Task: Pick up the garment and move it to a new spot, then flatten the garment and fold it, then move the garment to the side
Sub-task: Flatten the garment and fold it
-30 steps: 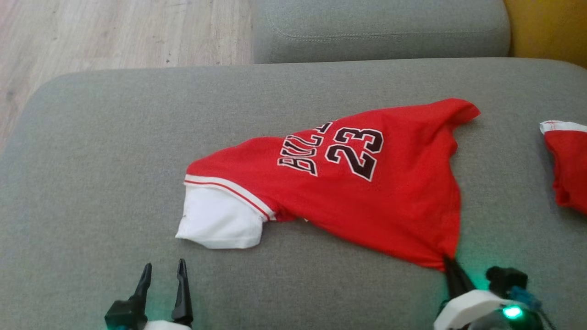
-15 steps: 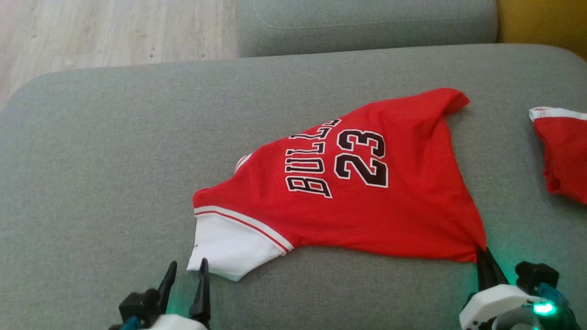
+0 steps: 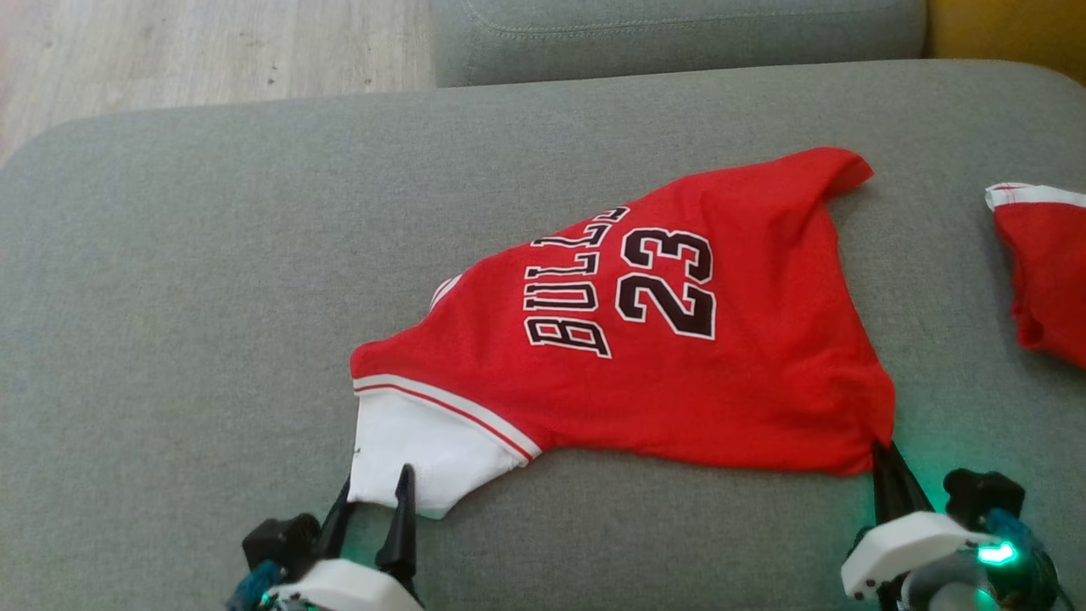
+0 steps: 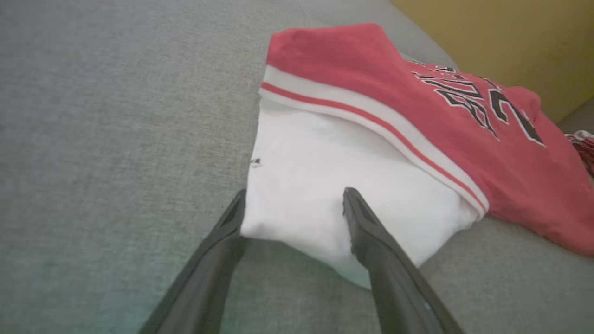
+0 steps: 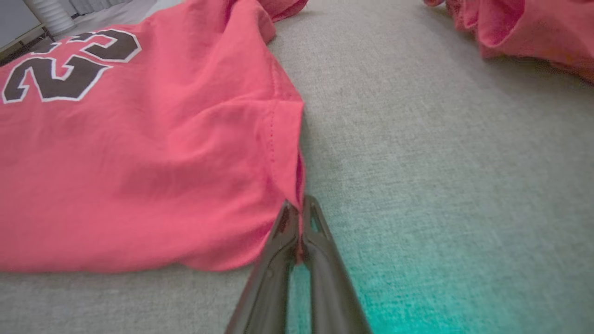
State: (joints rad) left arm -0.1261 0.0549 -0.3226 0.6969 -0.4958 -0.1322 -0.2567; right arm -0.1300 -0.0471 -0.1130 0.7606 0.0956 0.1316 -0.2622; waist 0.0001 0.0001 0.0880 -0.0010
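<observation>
On the grey sofa seat cushion (image 3: pixel 170 297) a red basketball jersey (image 3: pixel 721 390) lies spread but rumpled, near the middle of the head view and somewhat toward the robot's right. Its black, white-edged lettering (image 3: pixel 624 288) reads "BULLS" and "23", faces up, and is turned sideways to the camera. A white sleeve (image 3: pixel 407 441) with a red-and-white striped band sticks out at the jersey's left end, toward the robot.

The left gripper (image 3: pixel 377 477) stands at that sleeve's near edge with its two dark fingers spread apart. In the left wrist view one finger (image 4: pixel 227 232) lies along the sleeve's outer corner on the cushion and the other finger (image 4: pixel 366 232) lies over the white cloth, so the corner sits between them, unpinched. The right gripper (image 5: pixel 299 204) has its fingers pressed together on the jersey's near right corner, at the stitched hem, where the red cloth bunches to a point. Green light tints the cushion beside both grippers.

A second red garment (image 3: pixel 1048 271) with white trim lies well apart at the cushion's right edge. Beyond the seat are a grey back cushion (image 3: pixel 679 34) and a pale wooden floor (image 3: pixel 170 51).
</observation>
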